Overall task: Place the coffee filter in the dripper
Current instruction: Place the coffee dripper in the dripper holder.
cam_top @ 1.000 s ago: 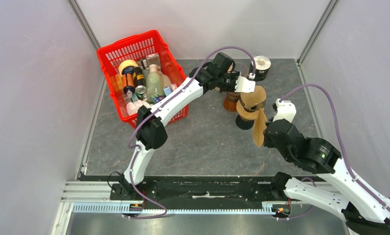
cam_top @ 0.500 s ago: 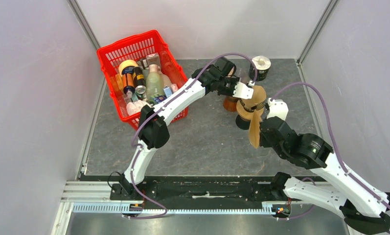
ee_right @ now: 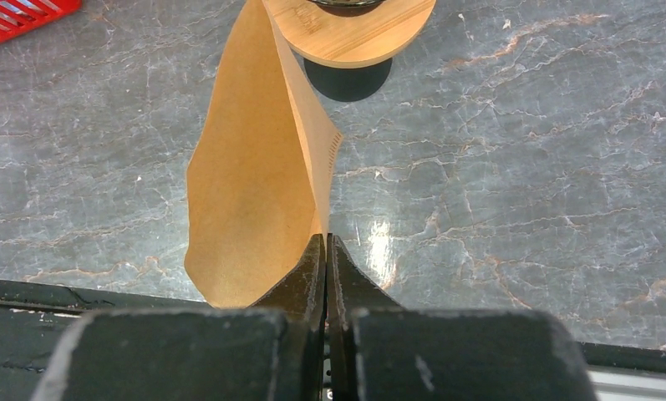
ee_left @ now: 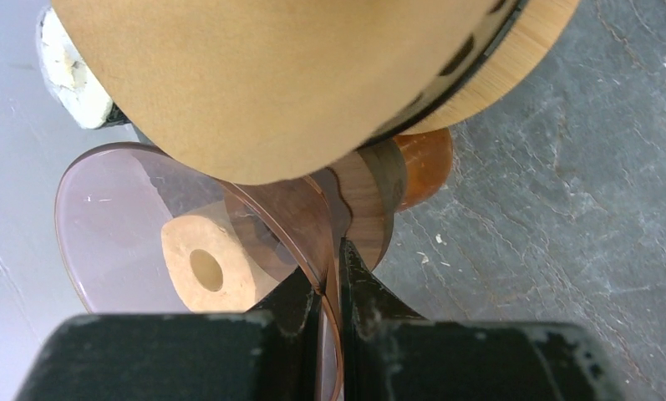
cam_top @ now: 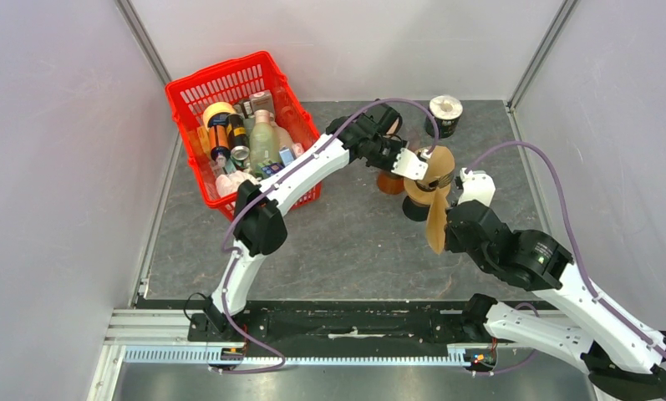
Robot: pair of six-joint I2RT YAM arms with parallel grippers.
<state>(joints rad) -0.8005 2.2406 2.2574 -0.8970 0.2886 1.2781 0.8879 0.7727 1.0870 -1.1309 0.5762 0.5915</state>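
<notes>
The brown paper coffee filter (cam_top: 435, 224) hangs folded from my right gripper (cam_top: 444, 236), which is shut on its lower edge; it also shows in the right wrist view (ee_right: 254, 184), pinched at my right gripper (ee_right: 325, 244). The dripper (cam_top: 437, 162), with a wooden collar (ee_right: 354, 33) on a dark base, stands just beyond the filter's tip. My left gripper (cam_top: 418, 164) is shut on another vessel's thin amber transparent rim (ee_left: 129, 209), gripped at my left gripper (ee_left: 329, 271). The filter is outside the dripper, beside and below its collar.
A red basket (cam_top: 185, 93) full of bottles and cans stands at the back left. A brown jar (cam_top: 388, 182) sits just left of the dripper and a black-and-white cup (cam_top: 444, 109) behind it. Grey walls close in on both sides.
My left gripper has moved down and slightly left beside the dripper. My right gripper has carried the filter a little left toward the dripper, then held about still.
</notes>
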